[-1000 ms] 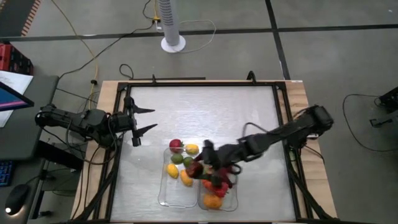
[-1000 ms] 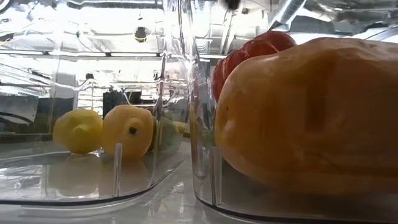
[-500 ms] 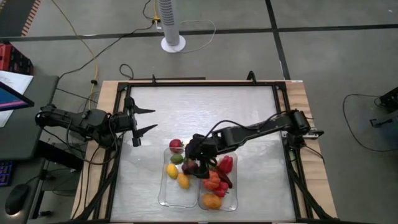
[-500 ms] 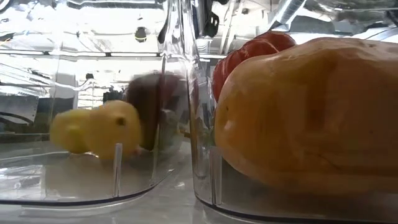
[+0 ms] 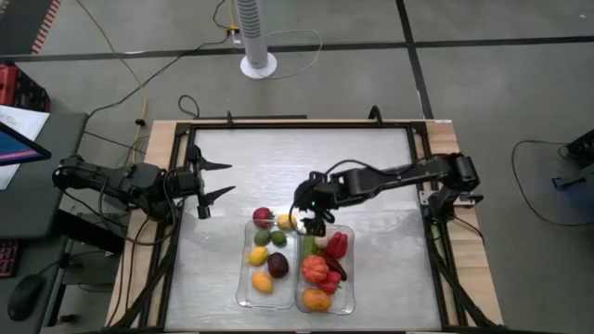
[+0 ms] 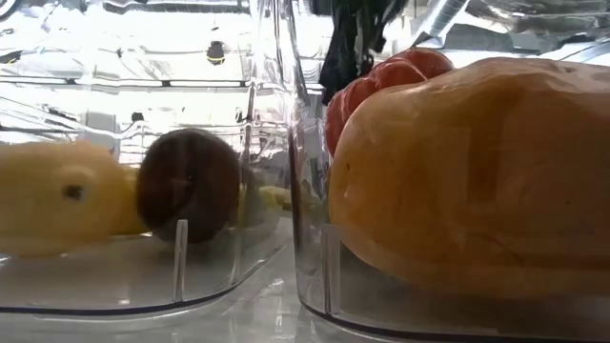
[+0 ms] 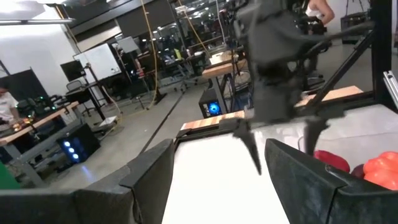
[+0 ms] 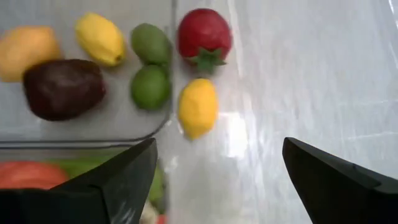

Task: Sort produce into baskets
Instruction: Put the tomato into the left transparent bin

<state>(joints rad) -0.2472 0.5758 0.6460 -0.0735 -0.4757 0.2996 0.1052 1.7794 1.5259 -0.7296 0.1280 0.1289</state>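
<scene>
Two clear trays stand side by side near the table's near edge: the left tray (image 5: pixel 243 295) and the right tray (image 5: pixel 351 301). The left tray holds a maroon piece (image 5: pixel 277 264), two green pieces, a yellow one and an orange one (image 5: pixel 263 283). The right tray holds red, orange, green and dark pieces (image 5: pixel 316 269). A red strawberry (image 5: pixel 263 217) and a yellow lemon (image 5: pixel 286 222) lie on the table just beyond the left tray. My right gripper (image 5: pixel 311 219) hangs open and empty over the trays' far ends, with the lemon (image 8: pixel 198 107) below it. My left gripper (image 5: pixel 218 178) waits open at the table's left.
A black frame (image 5: pixel 297 122) runs around the table. Bare tabletop (image 5: pixel 306 158) lies beyond the trays. In the low view the maroon piece (image 6: pixel 186 186) and a yellow piece (image 6: pixel 57 200) show through the left tray's wall, and a large orange piece (image 6: pixel 467 181) fills the right tray.
My right gripper has gone from over the right tray toward the left tray with the maroon piece, let it go there, then drawn back toward the far edge. The maroon piece now lies in the left tray. The orange piece there has shifted toward the near edge.
</scene>
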